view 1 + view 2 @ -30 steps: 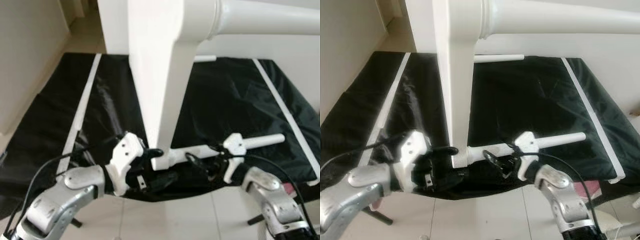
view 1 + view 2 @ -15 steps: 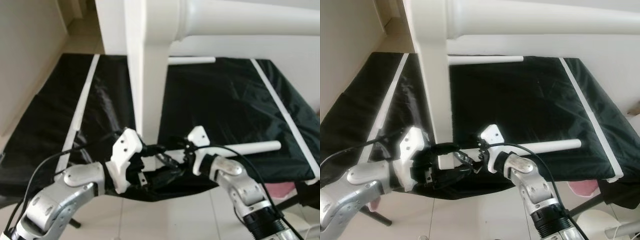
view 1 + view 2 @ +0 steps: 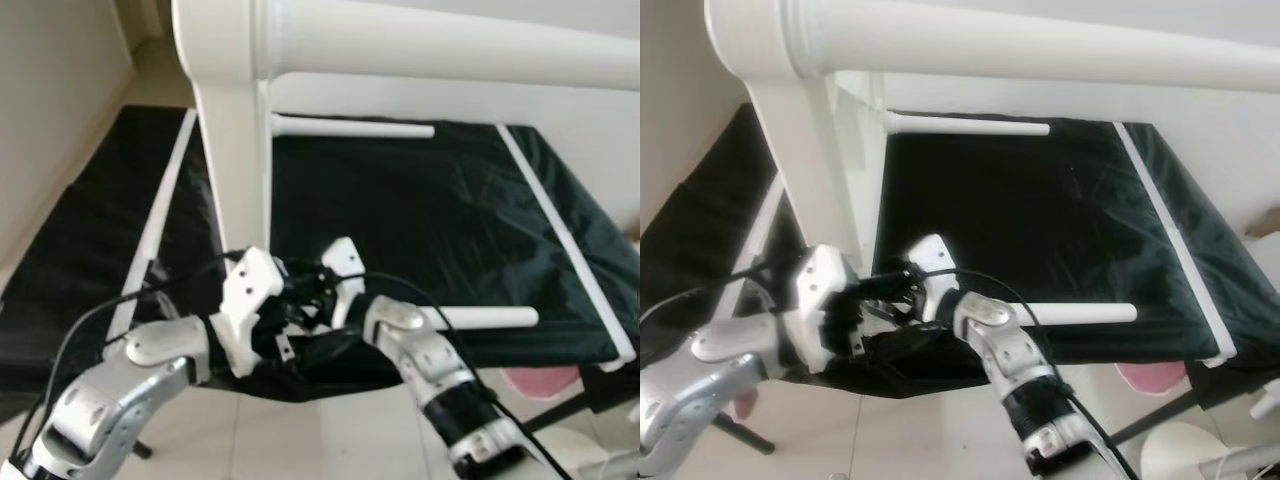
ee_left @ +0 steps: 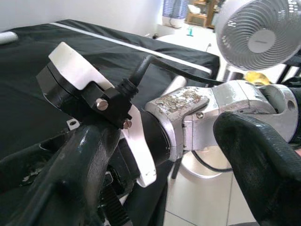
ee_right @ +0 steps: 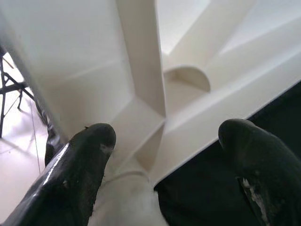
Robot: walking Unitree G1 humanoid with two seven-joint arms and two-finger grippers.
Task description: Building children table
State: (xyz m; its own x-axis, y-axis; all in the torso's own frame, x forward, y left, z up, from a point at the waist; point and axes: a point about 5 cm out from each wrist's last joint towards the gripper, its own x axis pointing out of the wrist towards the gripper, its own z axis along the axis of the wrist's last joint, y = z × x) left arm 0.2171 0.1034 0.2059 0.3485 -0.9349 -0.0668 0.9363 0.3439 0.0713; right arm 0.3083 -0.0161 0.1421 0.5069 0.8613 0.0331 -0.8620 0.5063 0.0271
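I see the white table frame standing upright on the black sheet, blocking the near left. Both grippers crowd its foot: left gripper and right gripper almost touching. Open sheet lies to the right, crossed by one white leg fixed to the frame and another farther back.

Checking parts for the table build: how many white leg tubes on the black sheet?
2. One leg tube lies at the far edge of the black sheet; another leg tube lies near its front edge. More may be hidden.
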